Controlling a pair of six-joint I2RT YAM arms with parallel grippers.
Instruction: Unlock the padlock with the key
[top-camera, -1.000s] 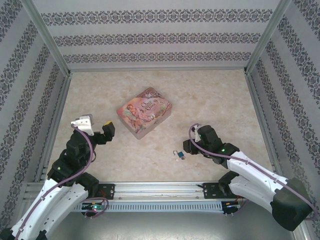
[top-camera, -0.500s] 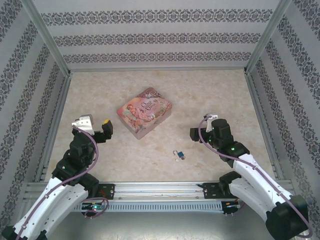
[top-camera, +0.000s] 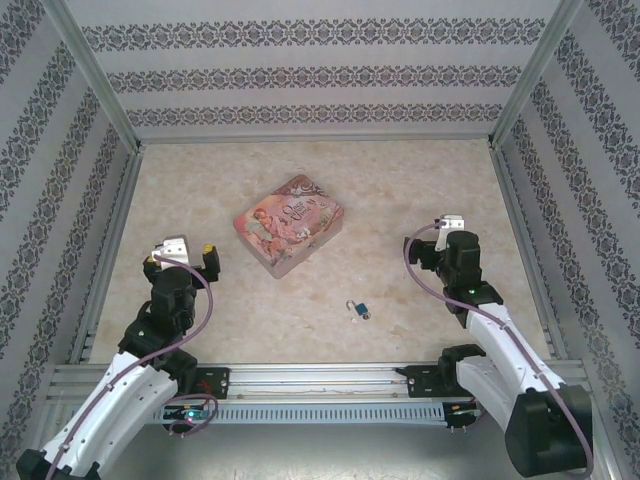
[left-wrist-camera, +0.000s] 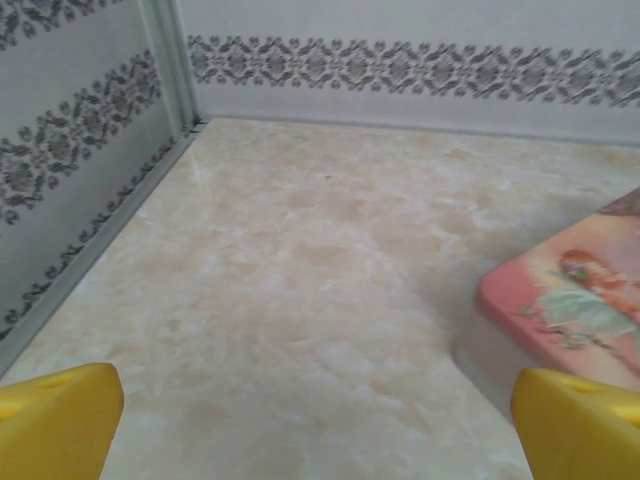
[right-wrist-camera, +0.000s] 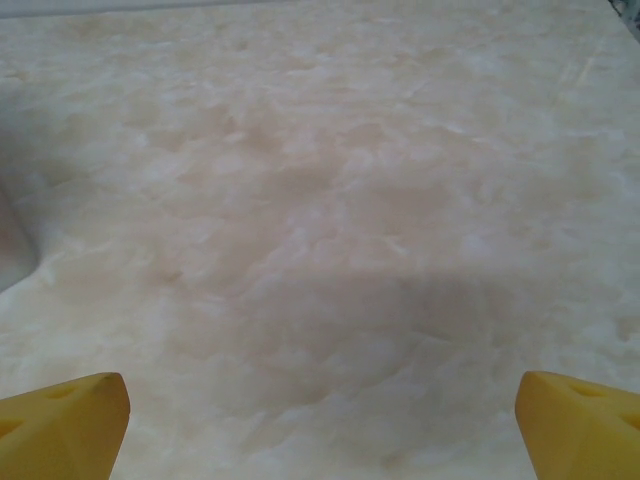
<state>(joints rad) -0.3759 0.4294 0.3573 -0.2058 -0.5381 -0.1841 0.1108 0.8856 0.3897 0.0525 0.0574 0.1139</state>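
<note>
The tiny teal-blue padlock (top-camera: 355, 310) with its thin silver shackle lies on the marble floor near the front, and a small dark bit that may be the key (top-camera: 365, 316) touches its right side. My left gripper (top-camera: 178, 252) (left-wrist-camera: 320, 430) stands open far to the padlock's left, its yellow fingertips (left-wrist-camera: 55, 415) wide apart with nothing between them. My right gripper (top-camera: 445, 240) (right-wrist-camera: 320, 425) is open too, to the right of the padlock and farther back. Its yellow fingertips (right-wrist-camera: 580, 420) hover over bare floor.
The pink illustrated tin (top-camera: 290, 222) (left-wrist-camera: 575, 300) lies behind the padlock, just right of my left gripper's line of sight. Patterned walls with metal frame posts (top-camera: 100, 90) close in the left, back and right sides. A metal rail (top-camera: 320, 380) runs along the front.
My right gripper has drawn away from the padlock, moving right and toward the back. My left gripper has pulled back to the left, away from the tin. The padlock has not moved.
</note>
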